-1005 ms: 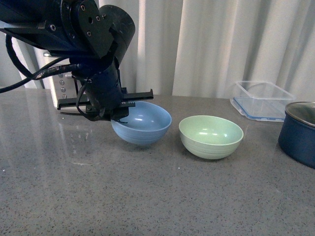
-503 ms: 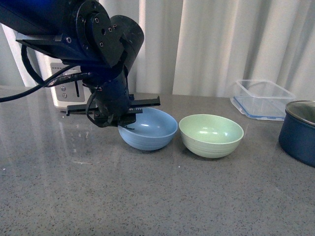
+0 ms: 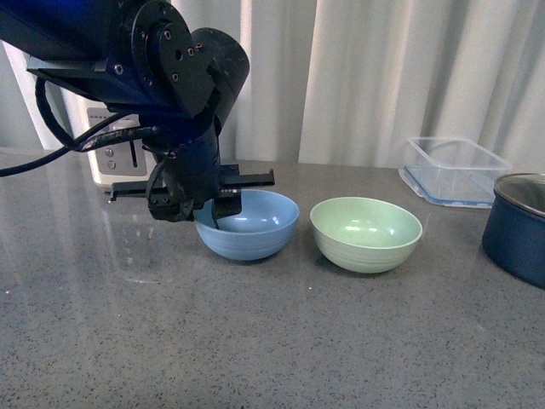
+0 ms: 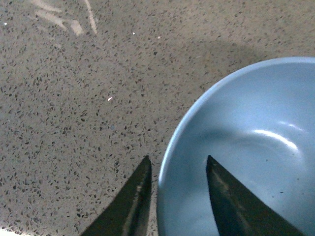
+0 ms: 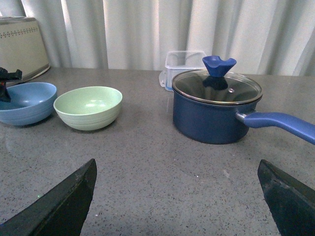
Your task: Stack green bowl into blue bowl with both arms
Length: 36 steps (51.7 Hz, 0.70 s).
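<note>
The blue bowl [image 3: 251, 226] sits level on the grey table, left of the green bowl [image 3: 366, 234], with a small gap between them. My left gripper [image 3: 213, 218] is open and straddles the blue bowl's near-left rim. In the left wrist view one finger [image 4: 140, 191] is outside the blue bowl [image 4: 256, 147] and the other [image 4: 224, 196] inside, with the gripper [image 4: 177, 162] not pinching the wall. My right gripper [image 5: 177, 164] is open wide over bare table and out of the front view. From there the green bowl [image 5: 88, 105] and blue bowl [image 5: 24, 103] lie ahead.
A dark navy pot [image 5: 216, 113] with a glass lid stands right of the bowls, also seen as the pot [image 3: 519, 226] at the front view's edge. A clear plastic container [image 3: 456, 170] is behind it. A white toaster [image 3: 115, 162] stands behind my left arm.
The left arm moved the tilted blue bowl right toward the green bowl, then back a little left. The bowl now rests level on the table.
</note>
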Tool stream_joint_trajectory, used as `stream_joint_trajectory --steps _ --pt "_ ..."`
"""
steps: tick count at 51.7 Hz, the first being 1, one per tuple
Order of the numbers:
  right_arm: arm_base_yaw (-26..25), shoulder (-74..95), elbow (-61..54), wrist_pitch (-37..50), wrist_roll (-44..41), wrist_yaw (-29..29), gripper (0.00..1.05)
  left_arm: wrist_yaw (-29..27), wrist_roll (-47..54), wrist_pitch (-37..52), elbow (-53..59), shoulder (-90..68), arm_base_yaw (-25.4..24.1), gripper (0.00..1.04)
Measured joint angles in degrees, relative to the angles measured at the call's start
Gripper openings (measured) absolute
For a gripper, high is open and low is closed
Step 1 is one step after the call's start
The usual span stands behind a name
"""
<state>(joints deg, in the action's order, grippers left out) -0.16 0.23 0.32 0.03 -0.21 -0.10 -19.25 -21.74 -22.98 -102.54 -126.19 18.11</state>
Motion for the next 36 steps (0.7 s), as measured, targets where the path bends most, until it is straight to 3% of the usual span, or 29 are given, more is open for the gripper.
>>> stream_joint_trajectory --steps 6,19,36 --pt "0.00 0.00 0.00 0.00 0.00 0.00 0.95 -0.07 -0.02 0.28 1.20 0.55 -0.28 0.50" --pt "0.00 0.00 -0.02 0.00 0.00 0.02 0.95 -0.37 -0.07 3.67 9.81 10.47 -1.44 1.00" --pt "0.00 0.00 -0.02 0.00 0.00 0.00 0.95 -3.76 2.54 9.01 24.02 25.44 -2.19 0.98"
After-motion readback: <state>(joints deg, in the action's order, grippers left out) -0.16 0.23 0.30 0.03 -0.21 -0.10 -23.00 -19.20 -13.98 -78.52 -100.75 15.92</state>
